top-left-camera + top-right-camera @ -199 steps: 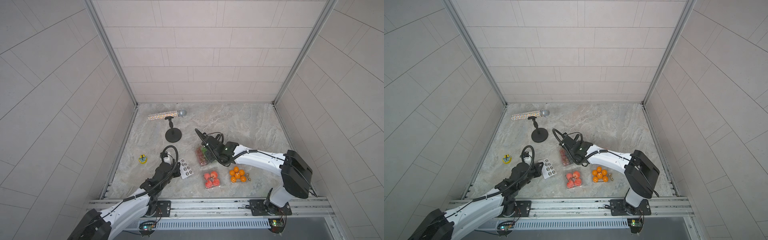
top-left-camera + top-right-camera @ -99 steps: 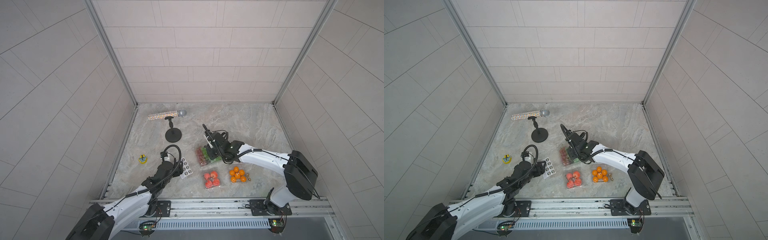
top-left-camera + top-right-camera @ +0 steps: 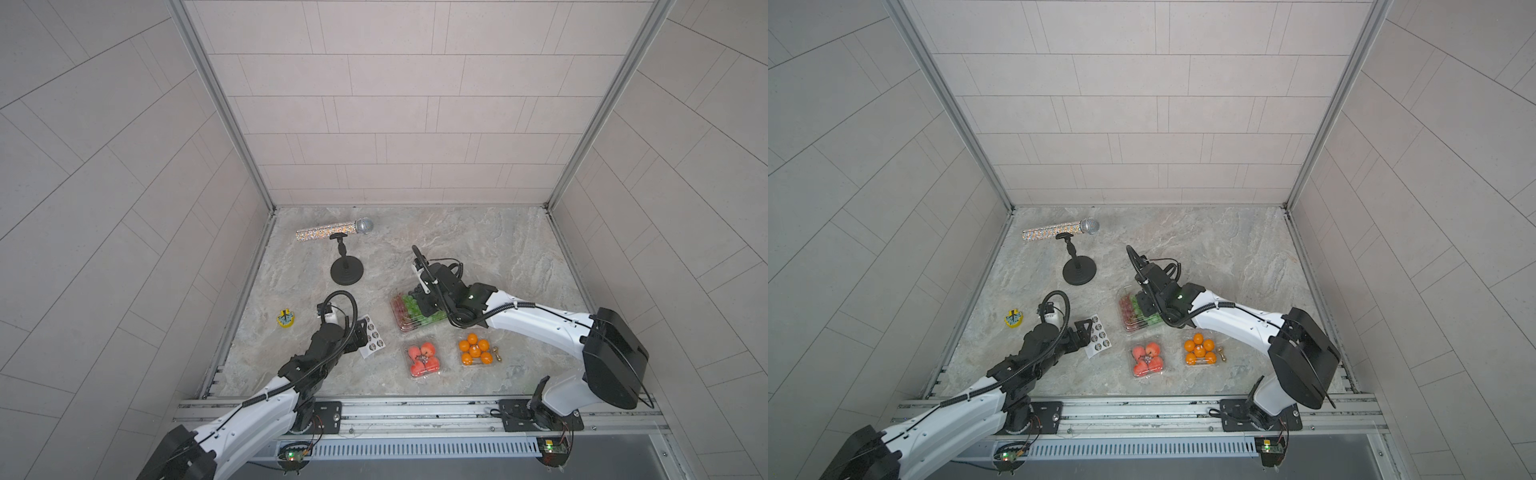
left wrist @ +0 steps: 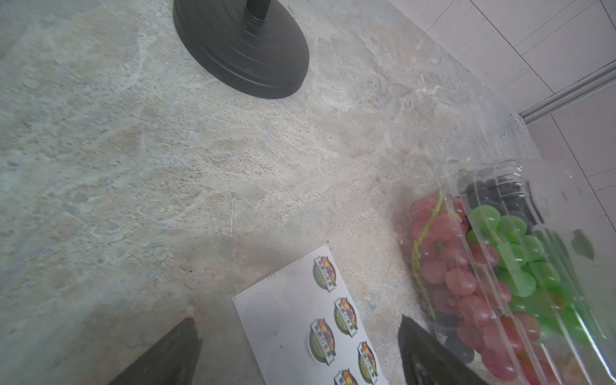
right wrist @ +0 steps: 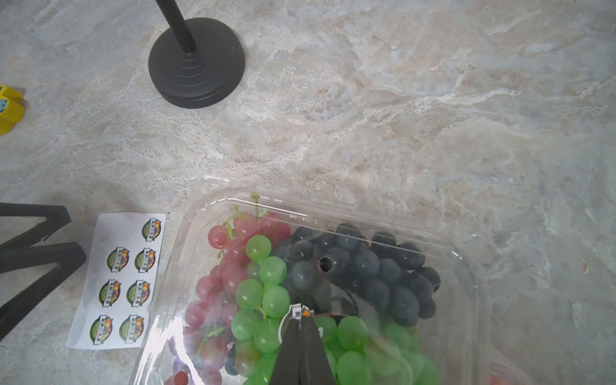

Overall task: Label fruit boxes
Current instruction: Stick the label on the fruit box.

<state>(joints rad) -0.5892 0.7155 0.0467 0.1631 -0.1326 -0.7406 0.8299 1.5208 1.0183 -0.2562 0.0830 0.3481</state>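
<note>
The large fruit box (image 3: 405, 318) (image 3: 1131, 318) of green, red and dark grapes lies mid-table. My right gripper (image 5: 301, 316) (image 3: 423, 302) hangs over its clear lid (image 5: 333, 213), shut on a round sticker (image 5: 289, 321) that pokes out at the tips. Nearer the front stand a small box of red fruit (image 3: 422, 359) (image 3: 1147, 359) and one of oranges (image 3: 475, 352) (image 3: 1200, 352). My left gripper (image 4: 297, 321) (image 3: 1083, 329) is open, its fingers (image 5: 50, 256) astride the near end of the white sticker sheet (image 4: 286, 310) (image 5: 100, 300) (image 3: 372, 343).
A black microphone stand (image 3: 347, 270) (image 4: 243, 50) (image 5: 196, 63) holds a glittery microphone (image 3: 332, 228) at the back left. A yellow toy (image 3: 286, 319) (image 5: 8, 108) sits by the left wall. A small brass piece (image 3: 495, 354) lies beside the orange box.
My left gripper has opened at the sticker sheet. The right arm has shifted a little to the right, over the large grape box.
</note>
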